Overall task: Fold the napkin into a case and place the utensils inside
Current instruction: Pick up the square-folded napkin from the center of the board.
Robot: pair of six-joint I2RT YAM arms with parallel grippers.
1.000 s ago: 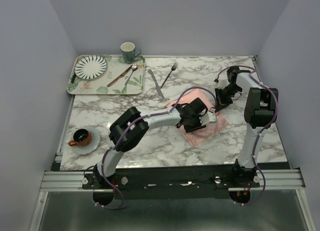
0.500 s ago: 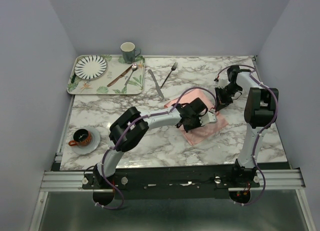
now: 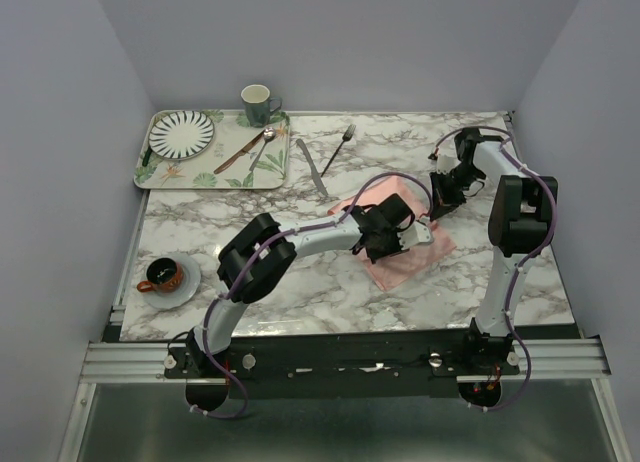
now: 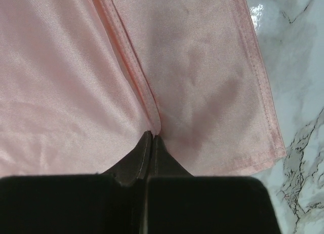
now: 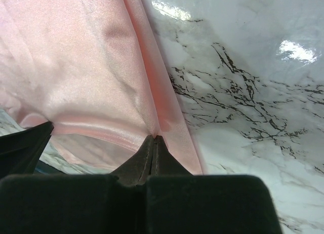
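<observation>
The salmon-pink napkin [image 3: 405,244] lies partly folded on the marble table, right of centre. My left gripper [image 3: 392,234] is shut on a hemmed fold of the napkin [image 4: 152,107] near its middle. My right gripper [image 3: 440,204] is shut on the napkin's far right edge [image 5: 147,82] and lifts it a little off the table. The silver fork [image 3: 338,148] and silver knife [image 3: 312,166] lie on the table behind the napkin, left of it. No finished case shows.
A patterned tray [image 3: 160,172] at the back left holds a striped plate [image 3: 181,133], a spoon [image 3: 262,147] and a brown-handled utensil [image 3: 240,152]. A green mug [image 3: 257,104] stands on its back right corner. A cup on a saucer [image 3: 165,276] sits at the front left.
My right gripper has hardly moved. My left gripper has closed, holding the fold.
</observation>
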